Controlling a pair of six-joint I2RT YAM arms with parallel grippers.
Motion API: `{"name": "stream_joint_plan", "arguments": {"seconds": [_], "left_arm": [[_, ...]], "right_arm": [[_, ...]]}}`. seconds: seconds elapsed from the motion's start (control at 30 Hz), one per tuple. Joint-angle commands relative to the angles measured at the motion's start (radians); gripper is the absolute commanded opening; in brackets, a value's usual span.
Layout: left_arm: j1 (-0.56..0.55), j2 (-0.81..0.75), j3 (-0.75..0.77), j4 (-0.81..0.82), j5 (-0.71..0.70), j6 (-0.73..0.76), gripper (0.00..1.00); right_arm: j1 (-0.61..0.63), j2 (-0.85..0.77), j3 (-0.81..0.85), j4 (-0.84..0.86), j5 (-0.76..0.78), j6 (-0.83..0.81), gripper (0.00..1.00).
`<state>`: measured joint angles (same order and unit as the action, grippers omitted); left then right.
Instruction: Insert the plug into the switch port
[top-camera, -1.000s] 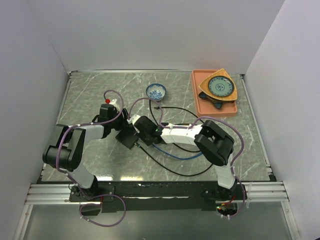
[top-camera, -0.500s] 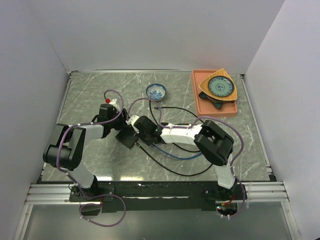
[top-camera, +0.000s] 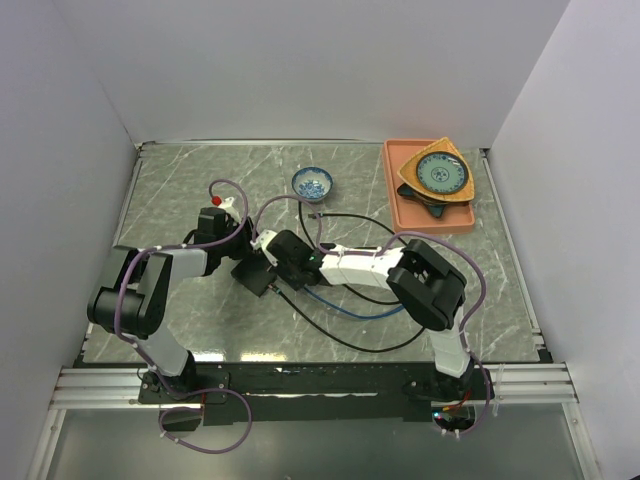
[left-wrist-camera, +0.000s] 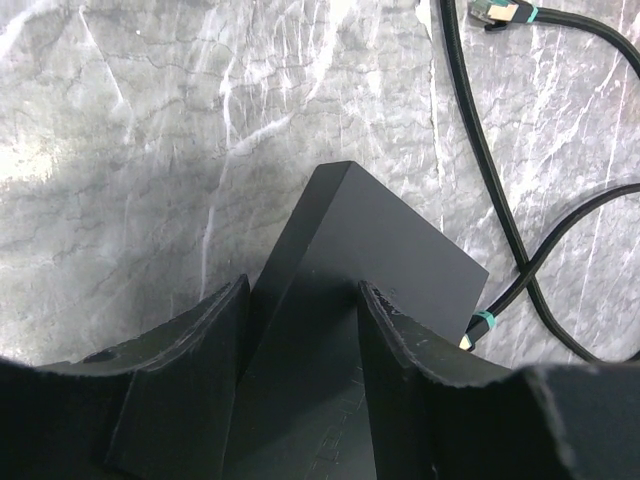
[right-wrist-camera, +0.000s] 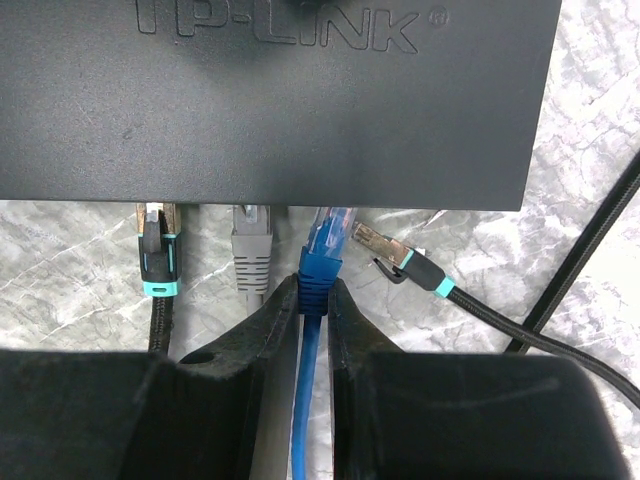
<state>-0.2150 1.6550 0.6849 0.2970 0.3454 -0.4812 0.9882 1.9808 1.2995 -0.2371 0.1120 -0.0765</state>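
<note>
Table (top-camera: 180, 190) of grey marble carried everything; both arms met near its middle, with the walls and table edges well apart from either hand. Tray (top-camera: 395, 215) and bowl (top-camera: 313, 183) lay far beyond both hands, no concern. Switch (left-wrist-camera: 390, 260) sat between the fingers of the left gripper (left-wrist-camera: 303, 292), which was partly open and still closing, its right finger over the top face in the left wrist view; one corner of the box pointed away past the fingertips. Right gripper (right-wrist-camera: 313, 290) faced the socket edge from the opposite side, fingers clamped together on the boot of the blue plug (right-wrist-camera: 325, 245). Progress, as judged: plug picked up, lined up and brought to the port. Its clear tip met the switch edge directly ahead of the right fingertips, but the socket face was hidden under that edge, so depth of entry could not be told. Much of the plug body showed outside, so probably not seated home; a straight push ahead and a release were left. Room sideways was tight. Grey plug (right-wrist-camera: 251, 255) stood just left of the right fingers, apparently in its socket, and a black plug (right-wrist-camera: 157, 255) further left likewise. Loose plug (right-wrist-camera: 392, 258) lay just right of the fingertips, tip near the edge, not inserted. Straight ahead looked the only free line.
</note>
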Motion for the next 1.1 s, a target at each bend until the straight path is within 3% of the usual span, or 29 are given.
{"name": "stream_joint_plan", "arguments": {"seconds": [0.0, 0.8, 1.07], "left_arm": [[-0.047, 0.04, -0.01, -0.056, 0.227, -0.033, 0.5], [-0.057, 0.112, 0.025, -0.067, 0.346, -0.016, 0.39], [-0.063, 0.134, 0.041, -0.085, 0.377, -0.007, 0.28]], "right_arm": [[0.0, 0.001, 0.121, 0.321, -0.061, -0.017, 0.0], [-0.074, 0.056, 0.193, 0.492, -0.233, 0.021, 0.0], [-0.089, 0.073, 0.221, 0.516, -0.222, 0.029, 0.0]]}}
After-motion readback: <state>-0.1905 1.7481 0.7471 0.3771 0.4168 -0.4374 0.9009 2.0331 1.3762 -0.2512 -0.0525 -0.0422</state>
